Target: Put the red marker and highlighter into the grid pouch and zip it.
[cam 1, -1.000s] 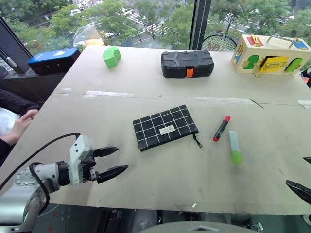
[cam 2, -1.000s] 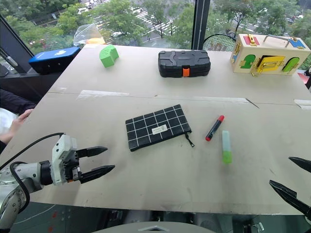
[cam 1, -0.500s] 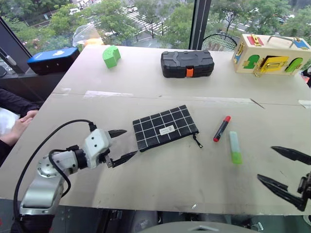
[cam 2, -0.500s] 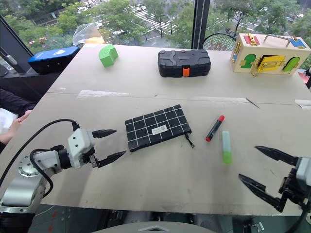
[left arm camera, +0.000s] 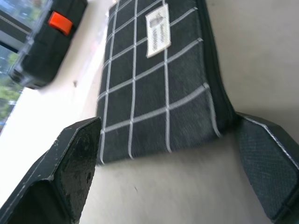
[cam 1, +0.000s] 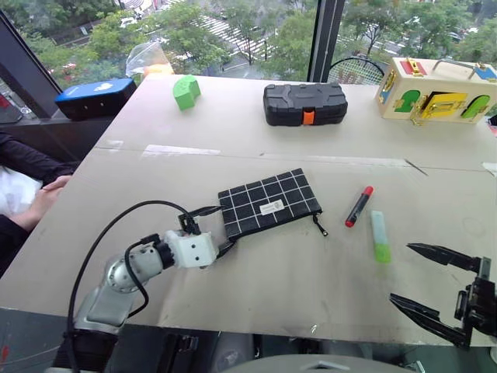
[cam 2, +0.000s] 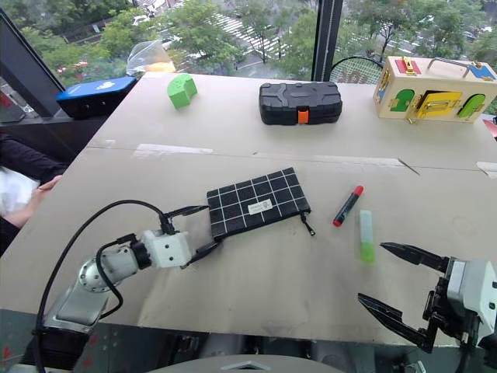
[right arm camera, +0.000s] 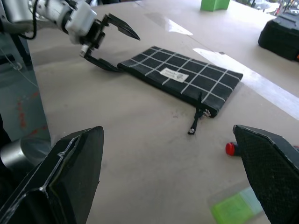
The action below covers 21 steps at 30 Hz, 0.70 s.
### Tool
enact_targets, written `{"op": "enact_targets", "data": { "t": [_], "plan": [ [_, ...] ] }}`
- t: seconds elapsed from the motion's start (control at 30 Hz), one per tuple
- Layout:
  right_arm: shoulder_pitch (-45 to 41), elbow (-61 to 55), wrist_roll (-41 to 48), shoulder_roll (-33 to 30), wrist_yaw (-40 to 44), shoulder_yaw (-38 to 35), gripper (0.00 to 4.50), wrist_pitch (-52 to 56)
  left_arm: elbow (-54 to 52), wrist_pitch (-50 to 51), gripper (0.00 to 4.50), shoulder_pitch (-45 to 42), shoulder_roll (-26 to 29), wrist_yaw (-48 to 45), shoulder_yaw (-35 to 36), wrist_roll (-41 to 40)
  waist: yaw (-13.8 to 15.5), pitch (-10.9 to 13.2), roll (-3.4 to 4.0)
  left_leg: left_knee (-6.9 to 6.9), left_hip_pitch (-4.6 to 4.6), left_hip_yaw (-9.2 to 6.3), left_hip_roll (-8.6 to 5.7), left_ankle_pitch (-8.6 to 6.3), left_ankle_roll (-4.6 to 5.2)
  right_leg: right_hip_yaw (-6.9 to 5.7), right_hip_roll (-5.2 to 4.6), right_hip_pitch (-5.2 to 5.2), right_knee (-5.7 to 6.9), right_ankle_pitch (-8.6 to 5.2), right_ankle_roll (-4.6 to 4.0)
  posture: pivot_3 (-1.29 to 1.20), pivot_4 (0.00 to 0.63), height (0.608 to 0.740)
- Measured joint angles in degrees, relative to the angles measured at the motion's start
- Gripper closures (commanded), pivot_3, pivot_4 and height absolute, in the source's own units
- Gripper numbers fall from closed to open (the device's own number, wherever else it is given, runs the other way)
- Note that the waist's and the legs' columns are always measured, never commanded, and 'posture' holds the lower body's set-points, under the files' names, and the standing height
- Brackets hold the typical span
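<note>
The grid pouch point(cam 1: 268, 203) lies flat in the middle of the table, zipper pull toward the right. My left gripper point(cam 1: 219, 228) is open, and its two fingers straddle the pouch's left short end point(left arm camera: 163, 93) without closing on it. To the right of the pouch lies the red marker point(cam 1: 357, 207), and just beyond it the pale green highlighter point(cam 1: 379, 235). My right gripper point(cam 1: 401, 272) stands open near the table's front right, a little in front of the highlighter, holding nothing. In the right wrist view the pouch point(right arm camera: 182, 77) and the left gripper point(right arm camera: 126, 53) lie ahead.
At the far edge stand a green block point(cam 1: 185, 91), a black hard case point(cam 1: 304, 103) with an orange latch, and a wooden latch box point(cam 1: 435, 89). A blue box point(cam 1: 95, 95) sits off the table's far left corner. A person's hand point(cam 1: 43, 198) rests at the left edge.
My left gripper has moved forward and right to the pouch's left end, and its wrist has rolled. My right gripper came in from the right edge toward the highlighter. Pouch and pens lie unmoved.
</note>
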Motion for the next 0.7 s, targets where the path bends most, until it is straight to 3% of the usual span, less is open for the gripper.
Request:
{"op": "enact_targets", "data": {
  "t": [0.13,0.23,0.27,0.3,0.33,0.57,0.7],
  "plan": [
    [0.59,-1.72,1.76,-1.47,0.30,0.00,0.00,0.05,-2.30,4.02,0.06,-1.70,-1.22,2.68,-2.12,4.41,0.00,-0.03,-0.01,0.03,0.00,-0.11,-0.01,0.01,0.02,-0.08,0.02,0.06,0.00,-0.02,0.03,0.00,0.150,0.740],
    [0.55,-2.60,2.06,-2.48,0.61,0.01,0.00,0.05,-2.63,5.26,0.70,-2.35,-1.25,2.83,-3.47,5.42,-0.01,-0.05,0.02,0.04,0.01,-0.13,-0.03,0.02,0.04,-0.10,0.01,0.09,0.00,-0.02,0.04,0.00,0.150,0.740],
    [0.52,-2.65,2.07,-2.59,0.65,0.01,0.00,0.05,-2.52,5.29,0.99,-2.40,-1.23,2.83,-3.72,5.45,-0.01,-0.05,0.02,0.04,0.01,-0.13,-0.03,0.03,0.05,-0.10,0.01,0.09,0.00,-0.02,0.04,0.00,0.150,0.740],
    [0.39,-2.69,2.07,-2.87,0.76,0.04,0.00,0.04,-2.18,5.32,1.73,-2.44,-1.21,2.84,-4.44,5.56,0.00,-0.06,0.00,0.04,0.00,-0.15,-0.03,0.04,0.08,-0.12,0.01,0.09,0.00,-0.02,0.03,0.00,0.150,0.740],
    [0.25,-2.69,2.08,-3.17,0.85,0.44,0.00,0.03,-1.61,5.22,1.86,-2.77,-1.15,2.73,-4.75,5.42,0.02,-0.06,0.00,0.05,0.01,-0.19,-0.03,0.04,0.08,-0.16,0.00,0.12,0.00,-0.02,0.03,0.00,0.150,0.740],
    [0.03,-2.66,2.10,-3.29,1.13,1.62,0.00,-0.09,1.70,4.94,4.45,-4.11,-0.07,2.22,-5.58,1.82,-0.03,-0.18,0.22,0.06,0.06,-0.32,-0.04,0.02,0.04,-0.23,-0.02,0.22,0.00,-0.05,0.08,0.00,0.150,0.740],
    [-0.21,-2.65,1.92,-3.18,0.44,2.34,0.00,-0.09,2.31,6.63,4.45,-4.19,-0.28,1.50,-5.34,-1.43,-0.21,-0.32,0.50,0.04,0.09,-0.39,-0.06,0.04,0.08,-0.22,0.03,0.24,0.00,-0.06,0.09,0.00,0.150,0.740]
  ]
}}
